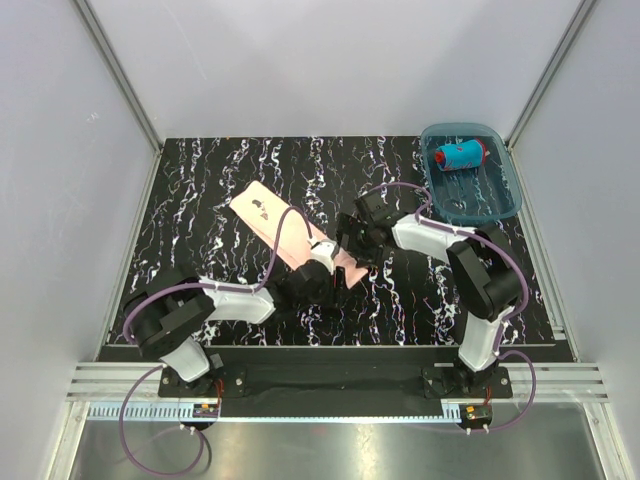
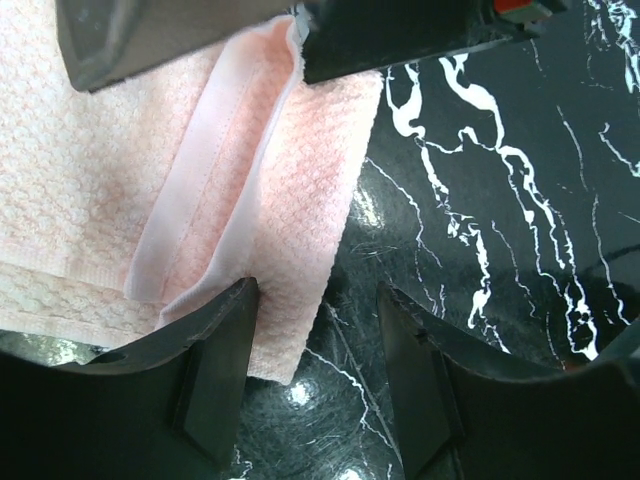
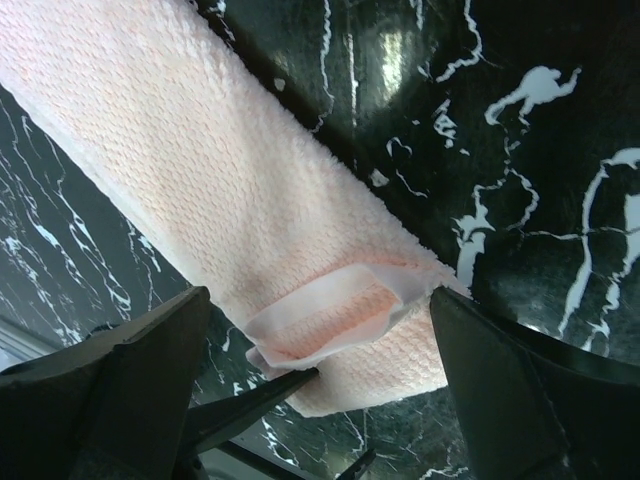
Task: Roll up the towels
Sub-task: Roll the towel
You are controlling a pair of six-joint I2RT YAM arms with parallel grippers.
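1. The peach-pink towel lies diagonally on the tabletop, folded into a long strip and not rolled. At its near end a hemmed flap is turned over.
2. The left claw has its jaws partly apart over the near corner of the strip. One finger touches the cloth edge, and nothing is clamped.
3. The right claw has its jaws spread wide, one on each side of the same end. It grips nothing.
4. The blue towel is rolled and lies in the translucent blue tray at the far right corner
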